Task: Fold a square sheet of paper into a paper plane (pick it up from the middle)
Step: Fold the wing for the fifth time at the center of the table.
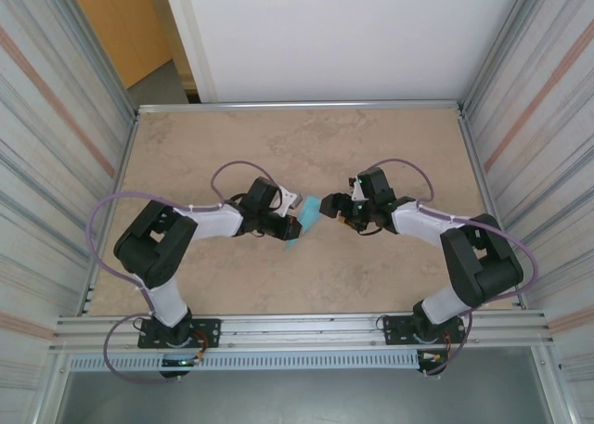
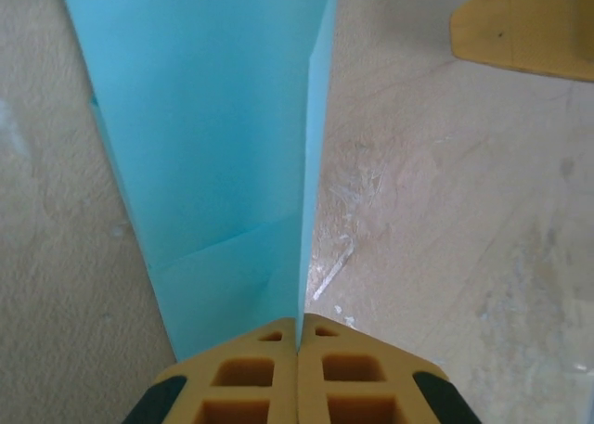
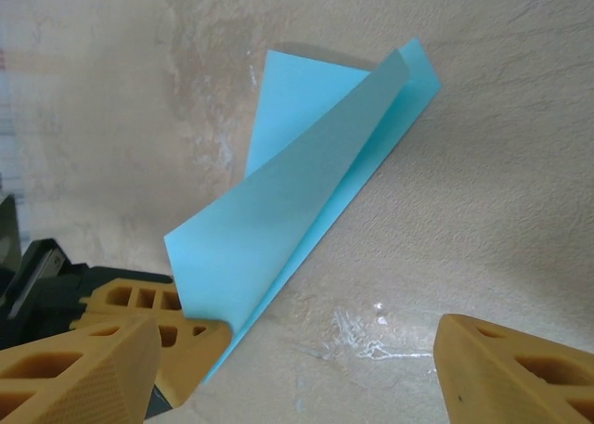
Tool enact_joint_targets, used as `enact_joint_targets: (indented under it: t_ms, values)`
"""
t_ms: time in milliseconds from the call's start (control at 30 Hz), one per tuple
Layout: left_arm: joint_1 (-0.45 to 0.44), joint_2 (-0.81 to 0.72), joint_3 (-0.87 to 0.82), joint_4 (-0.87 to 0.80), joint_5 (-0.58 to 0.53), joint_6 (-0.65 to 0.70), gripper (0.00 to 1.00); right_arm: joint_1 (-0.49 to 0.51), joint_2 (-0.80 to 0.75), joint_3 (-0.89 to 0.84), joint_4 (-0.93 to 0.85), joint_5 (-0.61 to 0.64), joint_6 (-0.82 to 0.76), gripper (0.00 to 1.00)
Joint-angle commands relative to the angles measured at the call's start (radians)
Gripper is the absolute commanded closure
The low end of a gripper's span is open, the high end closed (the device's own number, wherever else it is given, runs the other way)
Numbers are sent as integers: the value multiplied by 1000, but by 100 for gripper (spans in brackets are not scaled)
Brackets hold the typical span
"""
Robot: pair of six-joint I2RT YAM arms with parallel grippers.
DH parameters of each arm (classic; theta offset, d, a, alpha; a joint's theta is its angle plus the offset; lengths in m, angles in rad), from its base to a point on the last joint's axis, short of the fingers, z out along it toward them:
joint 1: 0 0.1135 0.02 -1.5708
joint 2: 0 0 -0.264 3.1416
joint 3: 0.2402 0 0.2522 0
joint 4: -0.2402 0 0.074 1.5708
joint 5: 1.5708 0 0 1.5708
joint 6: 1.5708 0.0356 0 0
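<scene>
The square sheet of paper [image 1: 307, 216] is light blue and folded into a long narrow shape with a crease along it. It lies at the table's middle, between the two arms. My left gripper [image 2: 299, 336] is shut on the near end of the paper [image 2: 213, 146], pinching its upright folded edge between both pads. In the right wrist view one flap of the paper [image 3: 297, 201] stands lifted off the table while the lower layer lies flat. My right gripper [image 3: 297, 350] is open just to the paper's right, nothing between its fingers [image 3: 506, 368]. From above, the right gripper [image 1: 334, 204] nearly faces the left gripper [image 1: 290, 224].
The beige stone-patterned table [image 1: 297, 146] has metal rails at its edges and ribbed walls on both sides. A scratched, shiny patch [image 3: 371, 327] marks the surface near the paper. One right finger [image 2: 529, 25] shows at the upper right of the left wrist view.
</scene>
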State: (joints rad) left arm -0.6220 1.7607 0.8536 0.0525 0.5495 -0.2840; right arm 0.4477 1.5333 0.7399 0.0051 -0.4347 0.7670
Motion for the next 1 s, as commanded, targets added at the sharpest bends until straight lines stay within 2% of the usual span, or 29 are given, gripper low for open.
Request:
enact_joint_targets:
  t_ms: [0, 300, 733, 967]
  values:
    - [26, 20, 32, 12, 138, -96, 94, 23, 34, 22, -22, -24, -66, 23]
    - [51, 41, 27, 61, 201, -215, 95, 36, 144, 102, -31, -54, -80, 28]
    - [79, 94, 24, 154, 300, -355, 94, 42, 223, 167, -78, 0, -81, 32]
    - [80, 117, 25, 163, 318, -371, 93, 43, 273, 196, -118, 38, -81, 34]
